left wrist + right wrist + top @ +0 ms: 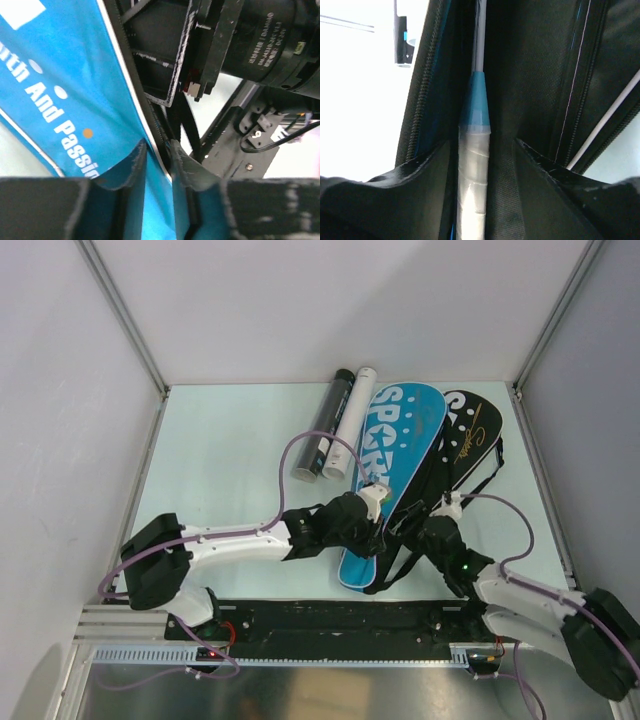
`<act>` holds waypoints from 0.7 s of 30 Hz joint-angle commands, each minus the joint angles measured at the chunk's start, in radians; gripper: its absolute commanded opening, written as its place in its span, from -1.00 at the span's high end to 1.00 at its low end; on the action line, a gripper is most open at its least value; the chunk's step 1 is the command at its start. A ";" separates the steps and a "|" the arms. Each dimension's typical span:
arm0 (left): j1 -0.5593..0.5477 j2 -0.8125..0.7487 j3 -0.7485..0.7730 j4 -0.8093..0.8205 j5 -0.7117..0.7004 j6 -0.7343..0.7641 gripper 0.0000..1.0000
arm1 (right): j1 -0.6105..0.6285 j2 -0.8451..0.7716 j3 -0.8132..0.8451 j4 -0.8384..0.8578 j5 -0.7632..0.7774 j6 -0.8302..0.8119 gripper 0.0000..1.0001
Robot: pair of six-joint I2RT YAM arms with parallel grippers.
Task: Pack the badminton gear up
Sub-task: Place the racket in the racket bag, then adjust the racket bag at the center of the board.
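The blue bag (400,455) lies slantwise at the middle of the counter (220,460), overlapping the black bag (478,435) on its right. A black tube (327,420) and a white tube (352,420) lie side by side just left of the blue bag's head. Both arms meet at the bags' near, narrow ends. The left claw (156,150) straddles the blue bag's zippered edge with its fingers (134,167) a narrow gap apart, and they do not visibly press the cloth. The right claw (482,150) is spread wide around a racket's handle (472,190), white wrap with a light-blue cone, and there is space on both sides. That handle lies inside an unzipped bag with a dark lining, and a second thin white shaft (605,125) crosses to its right.
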 commanded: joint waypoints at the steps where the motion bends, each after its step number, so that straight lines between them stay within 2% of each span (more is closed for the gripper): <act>1: -0.028 -0.024 0.008 0.016 0.101 -0.023 0.27 | -0.008 -0.175 0.143 -0.353 0.091 -0.056 -0.25; 4: -0.029 -0.045 0.017 0.007 0.091 -0.010 0.07 | -0.019 -0.288 0.169 -0.574 0.124 -0.052 -0.42; 7: -0.027 -0.078 0.018 -0.001 0.070 -0.005 -0.13 | -0.041 -0.378 0.173 -0.670 0.146 -0.058 -0.45; 11: -0.015 -0.142 0.009 -0.032 0.035 0.008 -0.28 | -0.096 -0.431 0.198 -0.618 0.111 -0.185 -0.32; 14: 0.026 -0.211 -0.010 -0.075 0.003 0.018 -0.34 | -0.192 -0.378 0.266 -0.600 0.056 -0.292 -0.26; 16: 0.063 -0.250 -0.032 -0.092 -0.009 0.023 -0.35 | -0.279 -0.321 0.316 -0.594 -0.019 -0.344 -0.27; 21: 0.140 -0.244 -0.068 -0.132 -0.036 0.058 -0.36 | -0.545 -0.158 0.388 -0.513 -0.375 -0.416 -0.31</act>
